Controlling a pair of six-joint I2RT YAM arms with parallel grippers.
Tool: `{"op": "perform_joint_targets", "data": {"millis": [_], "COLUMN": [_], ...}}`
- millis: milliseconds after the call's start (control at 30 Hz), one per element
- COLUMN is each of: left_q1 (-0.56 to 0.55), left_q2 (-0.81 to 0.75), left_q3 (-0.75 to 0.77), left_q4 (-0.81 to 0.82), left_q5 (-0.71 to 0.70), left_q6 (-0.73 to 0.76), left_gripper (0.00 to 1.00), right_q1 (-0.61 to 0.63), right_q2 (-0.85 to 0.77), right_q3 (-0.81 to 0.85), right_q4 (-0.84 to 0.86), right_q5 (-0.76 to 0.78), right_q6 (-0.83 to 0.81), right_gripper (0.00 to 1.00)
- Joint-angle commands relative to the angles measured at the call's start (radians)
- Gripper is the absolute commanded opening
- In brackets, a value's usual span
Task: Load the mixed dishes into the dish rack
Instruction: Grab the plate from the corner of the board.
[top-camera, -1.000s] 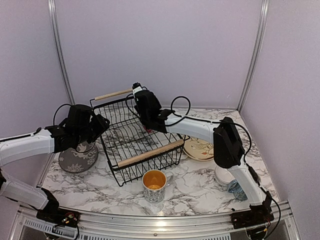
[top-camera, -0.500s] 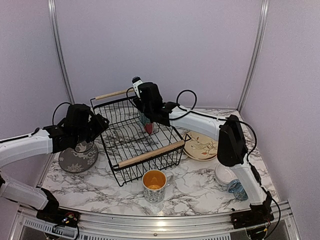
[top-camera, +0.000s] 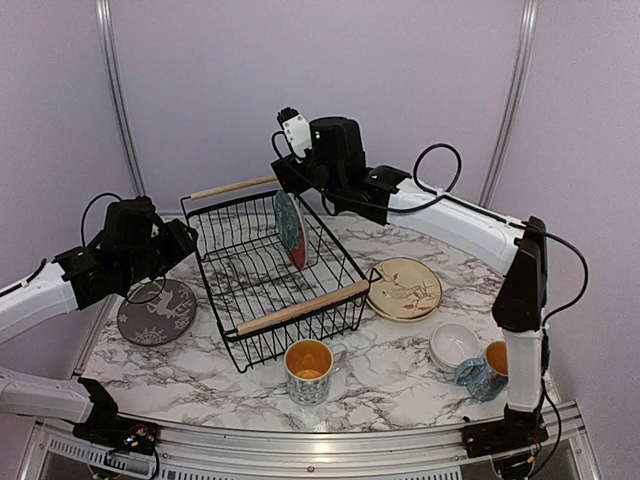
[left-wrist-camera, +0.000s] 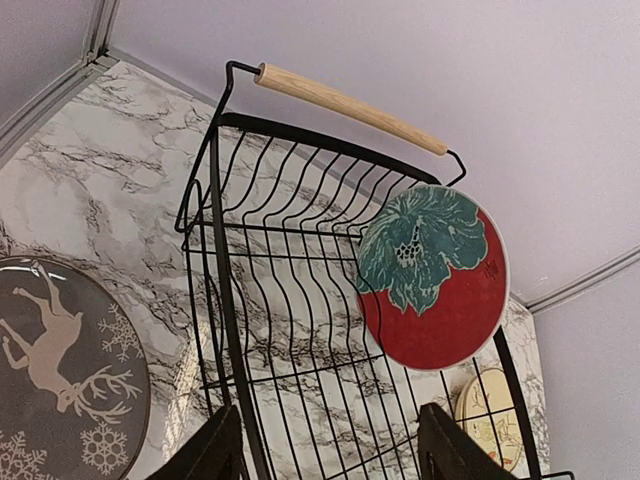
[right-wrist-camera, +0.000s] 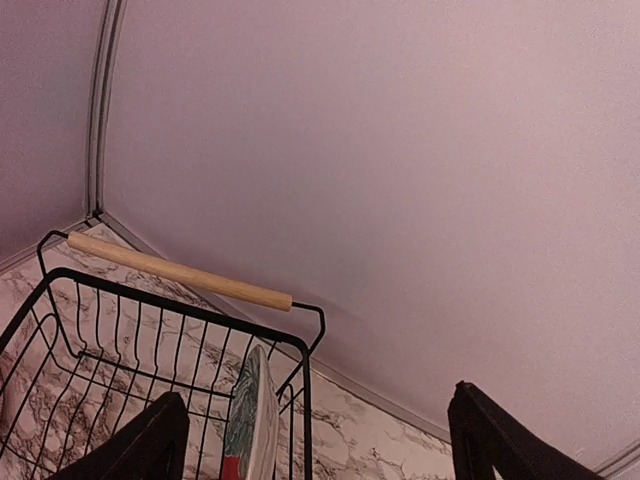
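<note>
The red plate (left-wrist-camera: 432, 277) is stood on edge inside the dish rack (top-camera: 300, 308), against its right wall near the far handle. The right tool (right-wrist-camera: 318, 395) is positioned above it, released, fingers spread. The left tool (left-wrist-camera: 332, 410) is also released and empty, near the reindeer plate (top-camera: 156, 311) on the table (top-camera: 400, 370).
</note>
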Motion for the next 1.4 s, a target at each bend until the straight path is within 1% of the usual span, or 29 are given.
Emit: {"op": "perform_joint_targets", "data": {"millis": [0,67,133,200,267,300,367,467,500,633,767,967,1100,1267,1367], "left_q1": [-0.001,-0.001,-0.001,0.005,0.027,0.045,0.097,0.203,0.239,0.367,0.492,0.644,0.713,0.789,0.816], "left_q2": [-0.042,-0.042,-0.044,-0.045,-0.039,-0.035,-0.029,-0.026,-0.024,-0.002,0.048,0.121,0.136,0.156,0.170], "left_q3": [0.020,0.032,0.053,0.073,0.081,0.079,0.061,0.026,0.017,-0.014,-0.068,-0.151,-0.221,-0.304,-0.348], "left_q4": [-0.149,-0.213,-0.305,-0.390,-0.454,-0.474,-0.494,-0.496,-0.496,-0.472,-0.408,-0.304,-0.229,-0.133,-0.064], "left_q5": [-0.005,0.005,-0.028,-0.057,-0.058,-0.051,-0.021,0.031,0.030,0.015,0.082,0.127,0.160,0.238,0.293], "left_q6": [0.059,0.070,0.058,0.056,0.056,0.056,0.057,0.073,0.084,0.127,0.167,0.207,0.207,0.194,0.182], "left_gripper": [0.61,0.61,0.60,0.59,0.59,0.60,0.65,0.71,0.72,0.74,0.75,0.75,0.74,0.67,0.60], "right_q1": [-0.041,-0.060,-0.078,-0.089,-0.093,-0.095,-0.097,-0.098,-0.098,-0.098,-0.098,-0.098,-0.098,-0.097,-0.097], "right_q2": [-0.121,-0.179,-0.244,-0.305,-0.363,-0.384,-0.420,-0.458,-0.467,-0.497,-0.521,-0.551,-0.557,-0.552,-0.542], "right_q3": [-0.125,-0.186,-0.261,-0.336,-0.402,-0.426,-0.465,-0.488,-0.487,-0.494,-0.520,-0.583,-0.607,-0.616,-0.613], "right_q4": [-0.089,-0.116,-0.135,-0.145,-0.162,-0.174,-0.199,-0.255,-0.275,-0.353,-0.401,-0.406,-0.412,-0.415,-0.414], "right_q5": [-0.218,-0.312,-0.382,-0.420,-0.438,-0.452,-0.501,-0.635,-0.706,-0.915,-1.055,-1.120,-1.138,-1.175,-1.173], "right_q6": [0.008,0.004,-0.009,-0.032,-0.056,-0.069,-0.095,-0.127,-0.133,-0.144,-0.176,-0.184,-0.193,-0.191,-0.189], "right_gripper": [0.90,0.92,0.92,0.92,0.93,0.93,0.93,0.93,0.93,0.93,0.93,0.97,0.98,0.98,0.98]}}
